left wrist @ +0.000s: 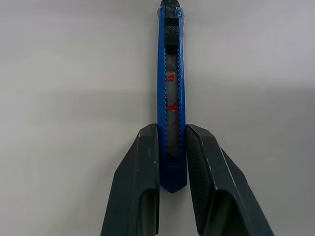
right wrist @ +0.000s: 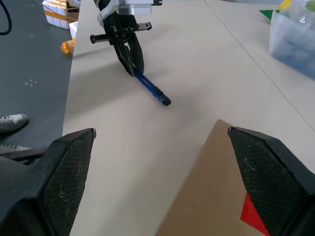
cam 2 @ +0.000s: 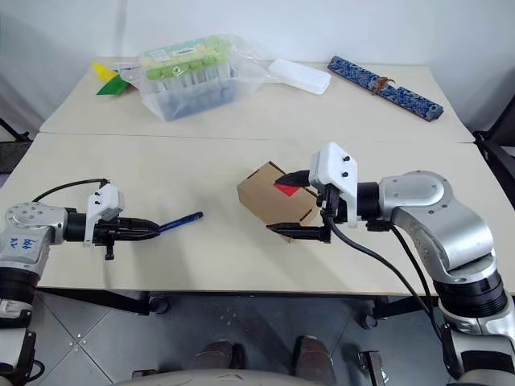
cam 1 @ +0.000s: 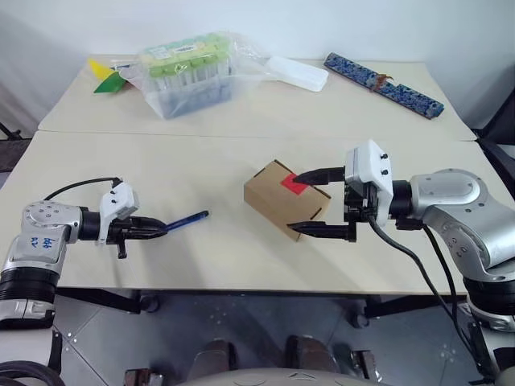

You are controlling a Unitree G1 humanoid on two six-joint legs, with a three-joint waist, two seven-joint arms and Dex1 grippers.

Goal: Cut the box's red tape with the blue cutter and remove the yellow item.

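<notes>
My left gripper (left wrist: 172, 162) pinches the cutter (cam 1: 187, 219) by its front end; my right gripper (cam 1: 315, 201), wide, hovers above the box (cam 1: 278, 199), pointing left.

The near half of the counter (cam 1: 201, 265) lies mostly bare. Between the blue cutter (cam 1: 187, 219) near the front left edge and the box (cam 1: 286, 199) toward the front right runs an open strip of surface. The left claw (cam 1: 151, 228) closes that strip's left end, its fingers pressed on the cutter's sides. The right claw (cam 1: 320, 203) hovers above the box's right end with fingers spread wide, one above the red tape (cam 1: 294, 183). Along the far edge stand a tub of tubes (cam 1: 187, 74), a white case (cam 1: 298, 72) and a long blue case (cam 1: 385, 85).
</notes>
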